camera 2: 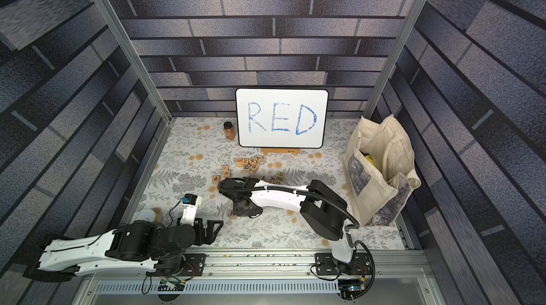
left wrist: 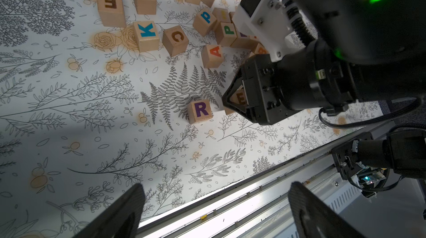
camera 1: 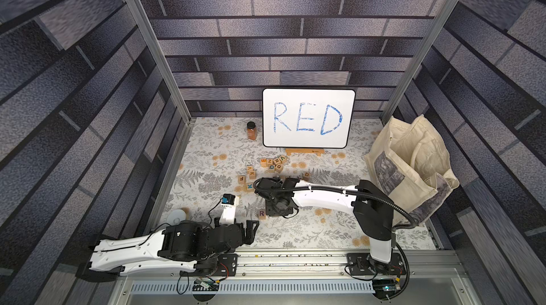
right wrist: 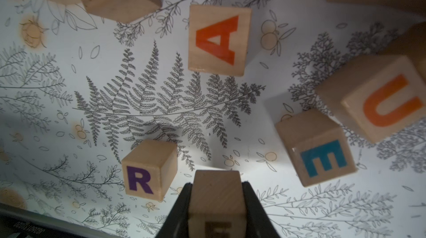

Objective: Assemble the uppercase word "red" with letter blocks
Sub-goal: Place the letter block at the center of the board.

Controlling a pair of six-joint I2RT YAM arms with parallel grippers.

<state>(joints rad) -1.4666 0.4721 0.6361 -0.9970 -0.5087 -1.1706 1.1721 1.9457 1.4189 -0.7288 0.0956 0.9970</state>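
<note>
Top views: the R block (camera 1: 261, 214) is sitting on the tabletop (camera 1: 295, 229) by itself, away from the loose blocks (camera 1: 273, 164) and just beside the right tool (camera 1: 278, 204). That tool is pointing straight down, and its wrist is hiding the jaws here. The left tool (camera 1: 250, 229) is hanging near the front rail (camera 1: 295, 256), well apart from every block, with its jaws spread wide and nothing between them.

Left wrist view: the right tool is clamping narrow on the E block (left wrist: 240, 98), whose orange-brown letter is showing between the fingers. The block is being held low, just beside the R block. I cannot tell if it is resting on the tabletop.

Right wrist view: the held block is filling the gap between the fingers, and the R block is standing close on one side without touching it. A teal E block (right wrist: 318, 153) is lying further off on the other side, unused.

Progress: R is looking placed and E is going in as the second letter but is not released. A D block is showing just beyond the right arm in the top views. Placing it past the E is what is remaining.
</note>
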